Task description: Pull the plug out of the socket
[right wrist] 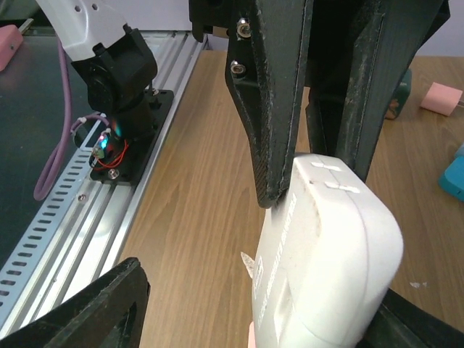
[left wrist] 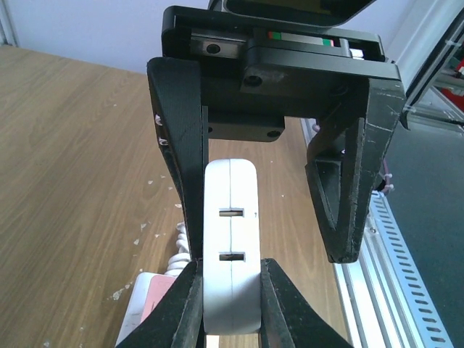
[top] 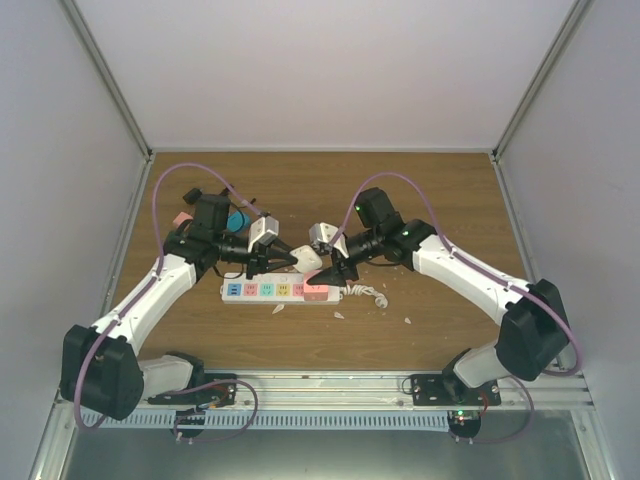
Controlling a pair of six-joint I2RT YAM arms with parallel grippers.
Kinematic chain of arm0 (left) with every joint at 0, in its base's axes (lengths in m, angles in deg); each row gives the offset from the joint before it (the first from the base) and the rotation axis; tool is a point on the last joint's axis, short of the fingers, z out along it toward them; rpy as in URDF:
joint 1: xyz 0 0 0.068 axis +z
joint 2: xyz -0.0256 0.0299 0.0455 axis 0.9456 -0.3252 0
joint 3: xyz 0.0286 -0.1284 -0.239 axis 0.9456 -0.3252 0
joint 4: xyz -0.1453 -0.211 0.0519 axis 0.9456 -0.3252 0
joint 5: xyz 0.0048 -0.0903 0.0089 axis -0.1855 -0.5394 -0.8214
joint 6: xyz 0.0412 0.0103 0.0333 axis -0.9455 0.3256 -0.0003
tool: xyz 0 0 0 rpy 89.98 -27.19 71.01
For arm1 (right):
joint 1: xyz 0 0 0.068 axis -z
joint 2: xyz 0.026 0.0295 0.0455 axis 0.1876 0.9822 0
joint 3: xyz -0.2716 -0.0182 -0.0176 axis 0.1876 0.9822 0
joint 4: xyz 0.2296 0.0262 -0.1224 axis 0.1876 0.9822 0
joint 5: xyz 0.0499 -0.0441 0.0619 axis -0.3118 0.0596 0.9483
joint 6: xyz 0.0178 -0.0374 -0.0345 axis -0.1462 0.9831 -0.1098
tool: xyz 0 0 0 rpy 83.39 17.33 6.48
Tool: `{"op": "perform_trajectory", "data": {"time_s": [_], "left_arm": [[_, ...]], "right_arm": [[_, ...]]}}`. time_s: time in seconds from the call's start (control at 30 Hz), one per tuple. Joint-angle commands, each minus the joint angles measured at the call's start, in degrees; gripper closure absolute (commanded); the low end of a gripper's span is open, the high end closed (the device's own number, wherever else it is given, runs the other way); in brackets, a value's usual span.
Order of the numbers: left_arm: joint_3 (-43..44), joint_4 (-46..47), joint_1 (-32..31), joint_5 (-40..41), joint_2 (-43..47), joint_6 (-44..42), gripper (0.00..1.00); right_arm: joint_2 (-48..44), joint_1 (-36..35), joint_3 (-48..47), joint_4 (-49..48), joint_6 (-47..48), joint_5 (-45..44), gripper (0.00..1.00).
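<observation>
Wooden table (top: 430,200) boxed in by pale walls (top: 300,70), a metal rail (top: 330,385) along its 6 o'clock edge. Left arm (top: 150,295) reaching in from 7 o'clock, right arm (top: 470,275) from 5 o'clock, both wrists meeting near the table's middle. The socket (top: 270,290) flat on the wood just toward 6 o'clock from centre, long axis running 9 to 3, faces coloured light blue, pink, green and yellow. Left gripper (top: 290,258) at the strip's 3 o'clock half, pointing toward 3 o'clock, clamped tight on the plug (top: 310,260), a rounded white block with two slots along its seam; in the left wrist view, own fingers (left wrist: 185,304) pressed flat against both sides of the block. Right gripper (top: 328,274) opposite, pointing toward 8 o'clock, jaws parted and set around the same block: one finger (left wrist: 181,145) touching its edge, the other (left wrist: 348,196) standing clear of it. Plug upright over the pink face (top: 318,291) nearest the strip's 3 o'clock end, lifted well clear of the strip. Coiled white cord (top: 368,293) lying off that same end toward 3 o'clock. Teal object (top: 237,220) and pink object (top: 183,218) at about 10 o'clock from the plug, beside the left wrist. White crumbs (top: 408,321) scattered on the wood at 5 o'clock from the cord.
</observation>
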Motion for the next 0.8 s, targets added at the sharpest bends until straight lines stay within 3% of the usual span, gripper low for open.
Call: {"op": "perform_trajectory", "data": {"time_s": [0.0,0.33,0.77], "left_arm": [[-0.6,4.7,0.4,6.6,-1.2,-0.9,1.00],[-1.1,2.7,2.1,8.7,-1.7,-3.4,1.00],[2.6,3.2,8.5,16.4,-11.4,-2.8,1.00]], "right_arm": [[-0.6,-2.7,-1.6,0.2,0.9,5.6,0.32],[-2.4,4.8,-0.4,-6.3,-4.9,2.8,0.08],[-6.8,10.7,4.6,-8.6,-6.0,0.4,0.02]]}}
